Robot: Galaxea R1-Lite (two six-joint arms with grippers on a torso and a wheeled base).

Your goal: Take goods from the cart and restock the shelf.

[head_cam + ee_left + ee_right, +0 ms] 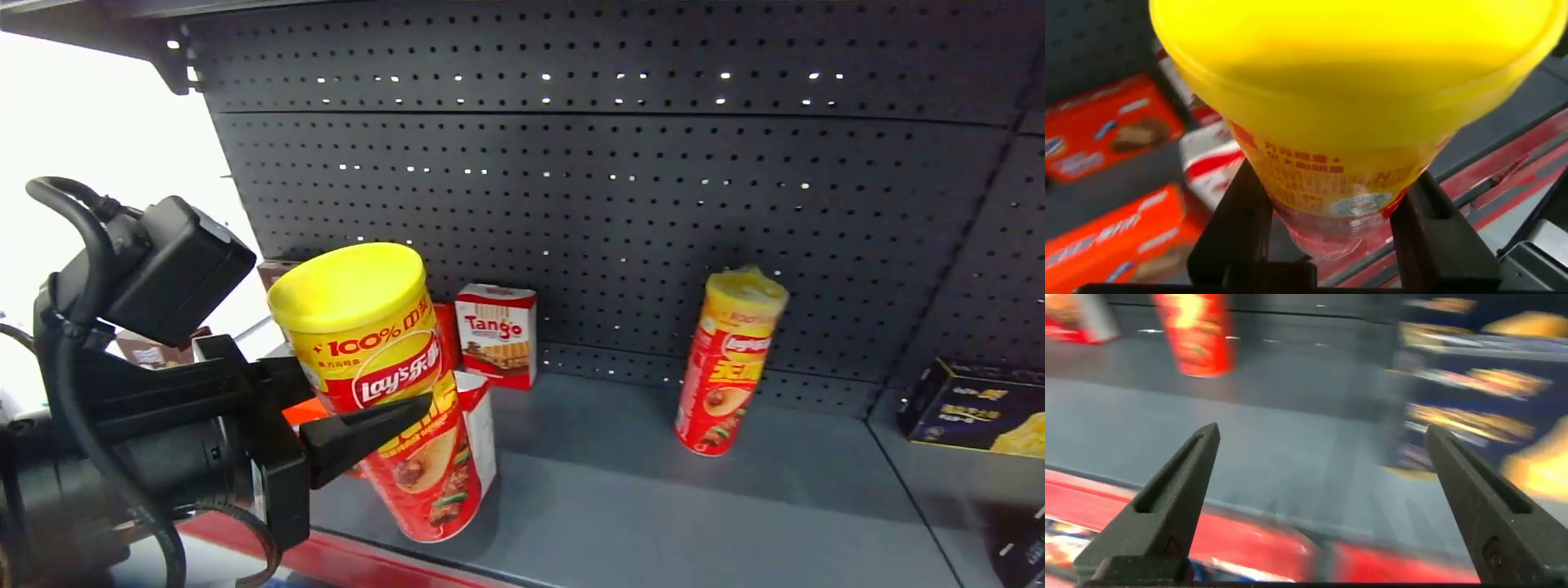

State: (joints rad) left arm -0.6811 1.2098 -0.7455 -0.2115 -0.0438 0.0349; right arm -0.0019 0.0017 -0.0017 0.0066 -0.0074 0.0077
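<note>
My left gripper (359, 408) is shut on a yellow-lidded red and yellow chip can (384, 384), held upright at the front left of the grey shelf (653, 506); the same chip can (1355, 122) sits between the black fingers (1237, 220) in the left wrist view. A second chip can (729, 363) stands farther right on the shelf, also seen as a chip can (1196, 335) in the right wrist view. My right gripper (1323, 498) is open with nothing between its fingers, low in front of the shelf's red front edge (1249, 539).
A red and white wafer box (496, 333) stands against the pegboard back wall (620, 204). Orange-red boxes (1106, 122) lie behind the held can. A dark box (971, 404) sits at the right on the neighbouring shelf. Open shelf floor lies between the two cans.
</note>
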